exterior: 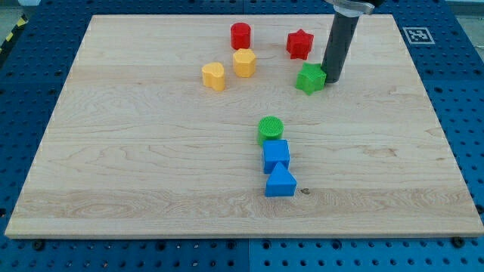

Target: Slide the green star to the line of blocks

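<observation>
The green star (pixel 309 78) lies in the upper right part of the wooden board (pixel 136 151). My tip (pixel 331 78) stands right beside the star, on its right side, touching or nearly touching it. The line of blocks runs down the board's middle: a green cylinder (pixel 271 129) at its top, a blue cube (pixel 276 156) below it, and a blue triangular block (pixel 280 182) at its bottom. The line sits below and to the left of the star.
A red star (pixel 299 44) lies just above the green star. A red cylinder (pixel 240 35) sits near the top edge. Two yellow blocks (pixel 244 62) (pixel 214 76) lie left of the green star. Blue perforated table surrounds the board.
</observation>
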Available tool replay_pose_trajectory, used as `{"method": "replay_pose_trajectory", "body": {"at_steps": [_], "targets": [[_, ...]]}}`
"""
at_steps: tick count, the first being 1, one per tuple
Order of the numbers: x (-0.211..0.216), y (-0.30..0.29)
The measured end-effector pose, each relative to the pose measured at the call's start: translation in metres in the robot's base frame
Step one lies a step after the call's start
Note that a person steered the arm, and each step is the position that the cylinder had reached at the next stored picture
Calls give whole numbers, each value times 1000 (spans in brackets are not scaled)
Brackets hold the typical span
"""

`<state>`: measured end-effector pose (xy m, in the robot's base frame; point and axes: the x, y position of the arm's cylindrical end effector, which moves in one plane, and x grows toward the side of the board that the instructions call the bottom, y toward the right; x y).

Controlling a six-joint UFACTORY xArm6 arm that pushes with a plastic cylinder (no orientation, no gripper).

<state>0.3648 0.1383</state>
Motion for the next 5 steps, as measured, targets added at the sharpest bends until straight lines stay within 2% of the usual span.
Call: {"method": "replay_pose_trajectory", "body": {"at_steps": [2, 4, 5], "targets": [[-5, -3], [-5, -40], [-5, -41]]}}
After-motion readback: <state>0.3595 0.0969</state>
